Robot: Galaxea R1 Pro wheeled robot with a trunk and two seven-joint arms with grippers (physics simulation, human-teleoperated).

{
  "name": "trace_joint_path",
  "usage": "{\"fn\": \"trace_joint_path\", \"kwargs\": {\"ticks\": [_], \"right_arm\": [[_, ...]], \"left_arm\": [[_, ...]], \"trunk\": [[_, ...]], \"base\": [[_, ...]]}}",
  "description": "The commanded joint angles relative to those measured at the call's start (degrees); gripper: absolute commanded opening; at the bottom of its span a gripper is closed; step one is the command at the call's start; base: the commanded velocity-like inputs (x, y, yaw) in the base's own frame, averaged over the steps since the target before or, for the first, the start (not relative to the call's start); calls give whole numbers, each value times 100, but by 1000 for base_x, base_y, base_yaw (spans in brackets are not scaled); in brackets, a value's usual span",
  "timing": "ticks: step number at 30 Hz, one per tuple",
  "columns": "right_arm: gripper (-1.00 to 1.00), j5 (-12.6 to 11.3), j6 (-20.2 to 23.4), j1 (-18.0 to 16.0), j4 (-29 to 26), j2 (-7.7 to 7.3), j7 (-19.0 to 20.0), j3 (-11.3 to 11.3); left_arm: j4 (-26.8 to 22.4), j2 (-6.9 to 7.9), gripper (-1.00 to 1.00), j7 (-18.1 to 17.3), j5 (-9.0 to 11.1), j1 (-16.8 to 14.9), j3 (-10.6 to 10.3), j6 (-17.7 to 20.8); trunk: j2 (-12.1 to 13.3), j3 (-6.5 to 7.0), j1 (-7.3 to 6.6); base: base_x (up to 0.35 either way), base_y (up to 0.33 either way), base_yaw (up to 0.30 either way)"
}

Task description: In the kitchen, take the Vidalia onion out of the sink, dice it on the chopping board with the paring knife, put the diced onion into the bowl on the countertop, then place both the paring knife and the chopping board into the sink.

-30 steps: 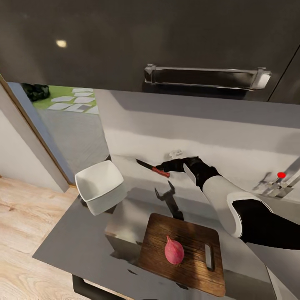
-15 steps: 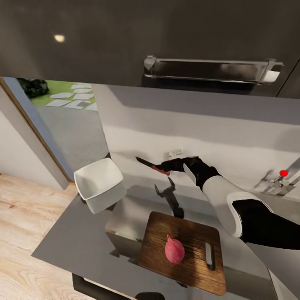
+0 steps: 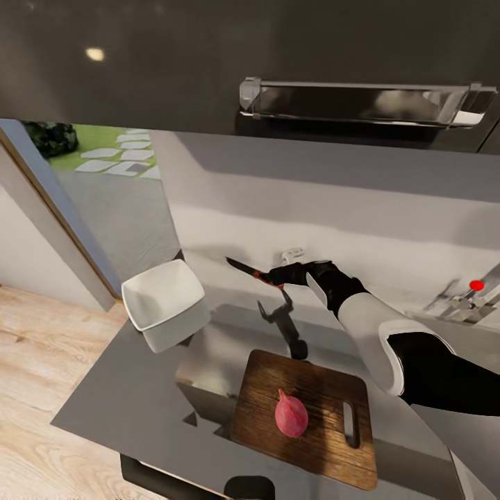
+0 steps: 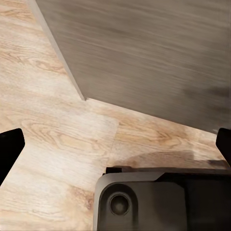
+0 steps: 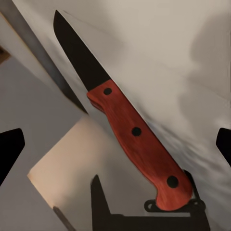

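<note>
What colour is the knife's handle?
Red, with three dark rivets, on the paring knife. The right wrist view shows it best.

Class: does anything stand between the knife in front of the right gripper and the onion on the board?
Nothing visible: bare glossy grey countertop lies between the red-handled paring knife in front of the right gripper and the reddish onion on the brown wooden chopping board.

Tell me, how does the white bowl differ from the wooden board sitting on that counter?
The bowl is white, deep and squarish with raised walls; the chopping board is brown, flat and rectangular, with a slot handle. The bowl is empty, while the chopping board carries a whole reddish onion. The bowl sits toward the counter's left end, the chopping board nearer the front edge. Both rest on the glossy grey countertop and have rounded corners.
</note>
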Motion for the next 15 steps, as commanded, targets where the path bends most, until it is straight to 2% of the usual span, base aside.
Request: {"fn": "trace_joint_path", "kwargs": {"ticks": [1,15], "right_arm": [[100,48,22,-2,-12,-3,19,9],[100,57,21,-2,-20,-15,17,9]], "left_arm": [[-9,8,100,24,51,0,-31,-11],[-14,8,100,24,51,0,-32,-11]], "trunk": [[-11,-18,3],[-11,-141,3]], "base": [[0,0,0],[0,0,0]]}}
